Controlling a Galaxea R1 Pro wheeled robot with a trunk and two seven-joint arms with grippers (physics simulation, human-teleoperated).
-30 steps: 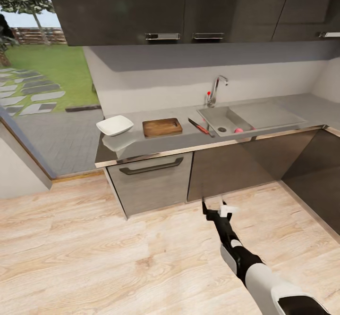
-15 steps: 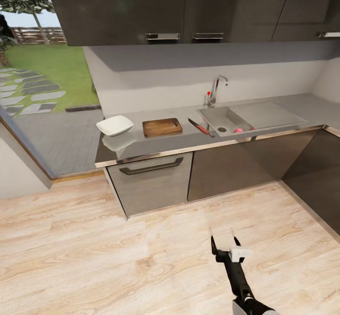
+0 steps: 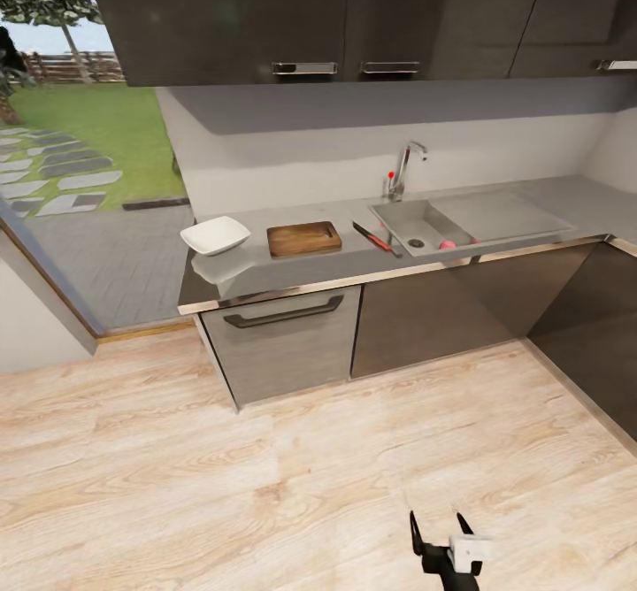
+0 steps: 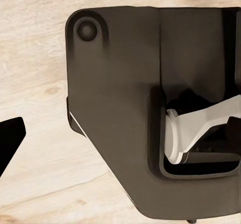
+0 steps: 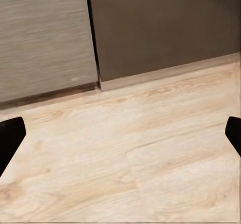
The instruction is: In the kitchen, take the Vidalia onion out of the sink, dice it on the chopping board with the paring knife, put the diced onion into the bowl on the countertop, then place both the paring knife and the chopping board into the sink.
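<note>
1. 1 Vidalia onion (image 3: 448, 244), a small pinkish-red ball, lies in the sink (image 3: 416, 222), right of frame centre.
2. 1 paring knife (image 3: 373, 237), 1 chopping board (image 3: 303, 239) and 1 white bowl (image 3: 215, 235) sit on the grey countertop (image 3: 354, 264).
3. Right gripper (image 3: 439, 525), bottom of frame: fingers apart. Left gripper: cannot tell.

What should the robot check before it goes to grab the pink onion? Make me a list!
1. Vidalia onion lies in the sink, by the front wall: ok.
2. Chopping board is flat on the countertop with nothing on it: ok.
3. Paring knife lies between board and sink, easy to find: ok.
4. Bowl sits near the counter's left end, looks empty: ok.
5. Right gripper is open and holds nothing: ok.
6. Close enough to reach the sink: not ok, the gripper hangs low over the wooden floor, well short of the cabinets.
</note>
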